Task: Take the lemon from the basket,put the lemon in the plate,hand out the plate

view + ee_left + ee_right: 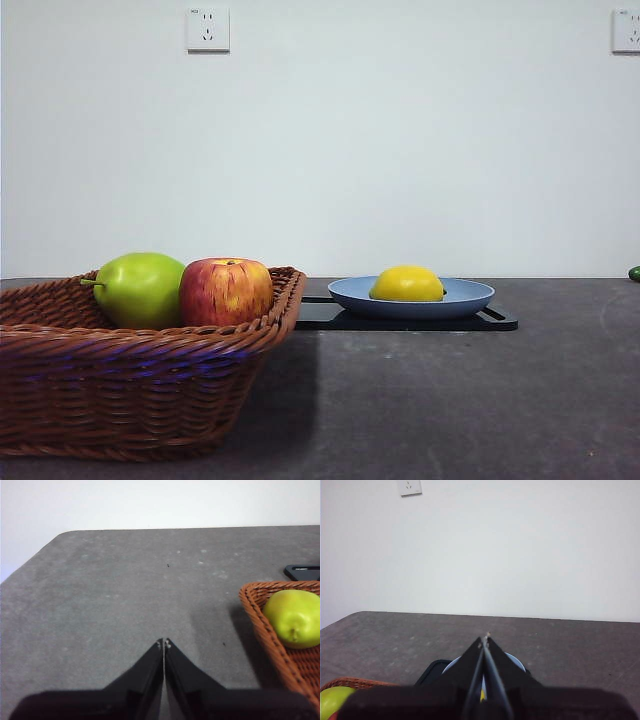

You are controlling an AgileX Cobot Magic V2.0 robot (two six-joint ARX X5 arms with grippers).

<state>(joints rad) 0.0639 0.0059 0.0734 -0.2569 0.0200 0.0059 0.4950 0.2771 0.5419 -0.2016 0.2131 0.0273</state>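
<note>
The yellow lemon [407, 284] lies in the blue plate [470, 298], which rests on a flat black tray [500, 321] at mid-table. The brown wicker basket [130, 385] stands at the near left. My left gripper [164, 643] is shut and empty over bare table beside the basket's edge [260, 615]. My right gripper [486, 637] is shut and empty, above and short of the plate [512, 660]; its jaws hide most of the plate, and a sliver of the lemon [482, 696] shows between them. Neither gripper appears in the front view.
A green pear-like fruit [140, 288] and a red-yellow apple [226, 291] sit in the basket; the green fruit also shows in the left wrist view [294, 617]. A small green thing [634, 273] lies at the far right edge. White wall with sockets behind.
</note>
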